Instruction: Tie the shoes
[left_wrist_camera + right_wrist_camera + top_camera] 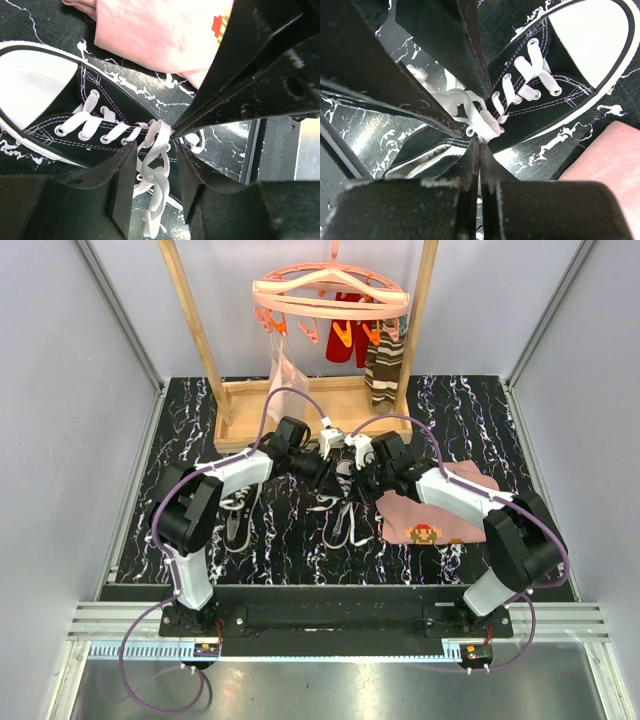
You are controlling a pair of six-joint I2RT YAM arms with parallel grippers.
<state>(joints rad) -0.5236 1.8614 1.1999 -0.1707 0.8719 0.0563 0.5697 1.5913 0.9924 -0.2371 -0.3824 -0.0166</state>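
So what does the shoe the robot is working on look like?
The shoe is black canvas with a white rubber toe cap, white sole and white laces through metal eyelets. It lies on the black marbled table beside a pink cloth. Its laces are loosely bunched, not tied; the right gripper pinches them, the open left gripper straddles them.

Laundry on the marbled table [190,410]
Pink cloth [440,515] (pixel figure showing) lies right; striped socks [383,370] hang from the pink hanger [330,290].

place: robot lab cell imo | walls: bare grey panels [50,390] in alu framing [120,315] | rig: left arm [190,515], right arm [515,535] bolted to rail [120,620] | props: rack [196,325] on marble mat [470,420]
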